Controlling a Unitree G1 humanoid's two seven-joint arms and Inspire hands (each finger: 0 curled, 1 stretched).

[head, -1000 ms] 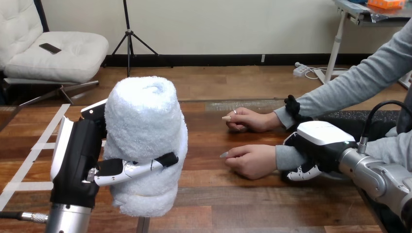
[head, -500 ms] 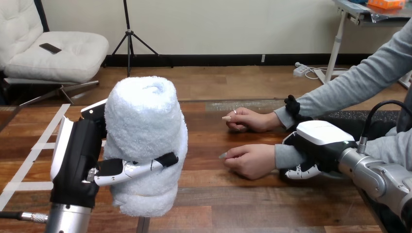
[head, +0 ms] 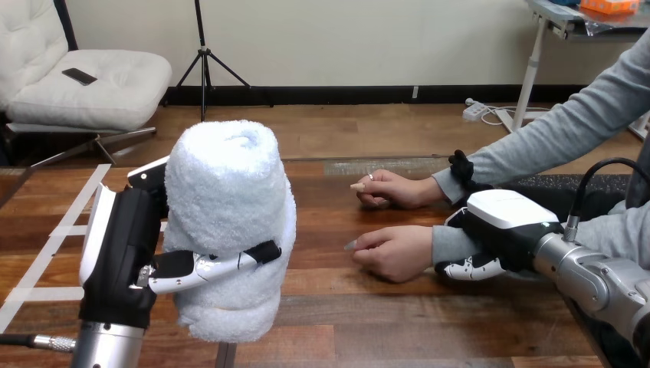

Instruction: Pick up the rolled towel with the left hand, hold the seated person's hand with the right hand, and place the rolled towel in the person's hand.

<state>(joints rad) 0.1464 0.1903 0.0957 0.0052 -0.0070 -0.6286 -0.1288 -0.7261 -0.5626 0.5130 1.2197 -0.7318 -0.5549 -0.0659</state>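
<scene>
Now left hand (head: 123,249) clasps rolled towel (head: 230,184) upright; right hand (head: 507,224) against person's wrist (head: 448,247), grasp hidden, cannot tell.

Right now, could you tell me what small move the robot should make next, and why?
Probably settle the right hand round the person's nearer wrist: it sits against that wrist, the person's nearer hand lies palm down on the table, and the left hand holds the rolled towel upright.

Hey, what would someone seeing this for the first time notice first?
The big white rolled towel is held upright at the near left, gripped by the robot's left hand. At the right, the right hand sits over the sleeved wrist of the person's nearer hand, which rests on the table.
</scene>
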